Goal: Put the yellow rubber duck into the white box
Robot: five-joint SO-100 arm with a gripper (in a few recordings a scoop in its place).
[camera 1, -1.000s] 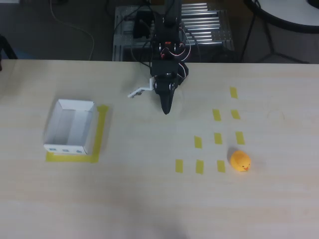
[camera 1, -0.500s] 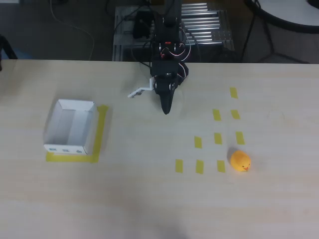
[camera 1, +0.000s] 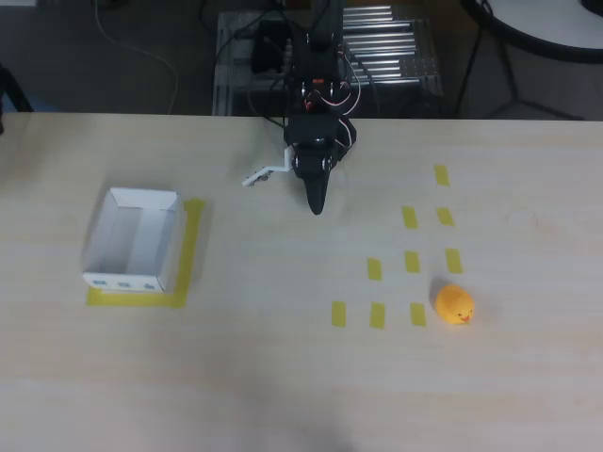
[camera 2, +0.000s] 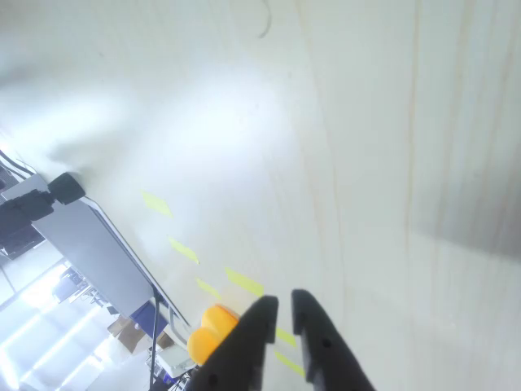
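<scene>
our gripper [camera 1: 316,202] hangs near the table's far edge with its two black fingers [camera 2: 244,342] drawn nearly together, only a sliver between the tips, and it carries nothing. the yellow rubber duck [camera 1: 454,305] sits well apart from it, just beside the yellow tape strips [camera 1: 412,262]; the white box [camera 1: 133,239] lies on the opposite side. we judge the duck light, soft and rounded, likely to slip, so we would pinch it across the middle of the body.

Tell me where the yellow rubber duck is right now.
In the overhead view the yellow rubber duck sits on the table at lower right, just right of the yellow tape strips, far from the white box at left and apart from the gripper.
</scene>
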